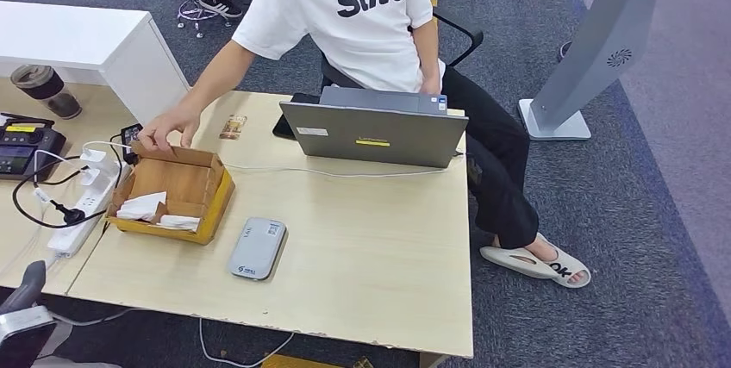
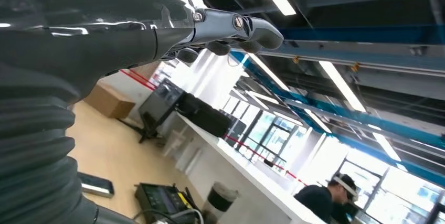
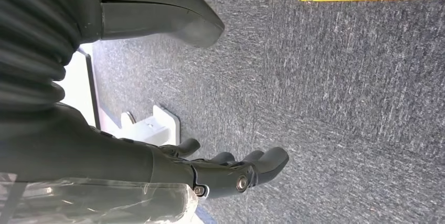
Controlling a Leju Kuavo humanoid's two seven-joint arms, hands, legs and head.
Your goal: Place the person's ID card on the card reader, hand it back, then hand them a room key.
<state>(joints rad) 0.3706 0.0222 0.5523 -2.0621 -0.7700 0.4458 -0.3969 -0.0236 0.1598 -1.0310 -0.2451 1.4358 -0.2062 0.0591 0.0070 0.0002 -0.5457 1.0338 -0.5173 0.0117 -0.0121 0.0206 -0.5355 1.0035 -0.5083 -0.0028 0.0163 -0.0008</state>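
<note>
Head view: light wood table point(image 1: 362, 247) fills the middle of the frame. Left of centre sits an open cardboard box point(image 1: 172, 193), flaps up, holding white cards or papers point(image 1: 146, 208) piled in its lower left corner; cannot tell which are room keys. Person's hand point(image 1: 165, 131) rests at the box's upper left flap, arm coming down from the person in a white T-shirt point(image 1: 345, 15) at top centre. Grey card reader point(image 1: 258, 248) lies flat just right of and below the box, apart from it. A small card point(image 1: 233, 127) lies on the table above the box, near the upper edge; cannot tell if it is the ID. Open grey laptop point(image 1: 375, 131) stands upper centre. White power strip point(image 1: 82, 213) with black cable at far left.

Left hand point(image 2: 225, 27): fingers loosely curled, holding nothing, raised toward the ceiling. Right hand point(image 3: 225, 169): fingers slightly bent, apart, empty, hanging over grey carpet point(image 3: 341, 103).
</note>
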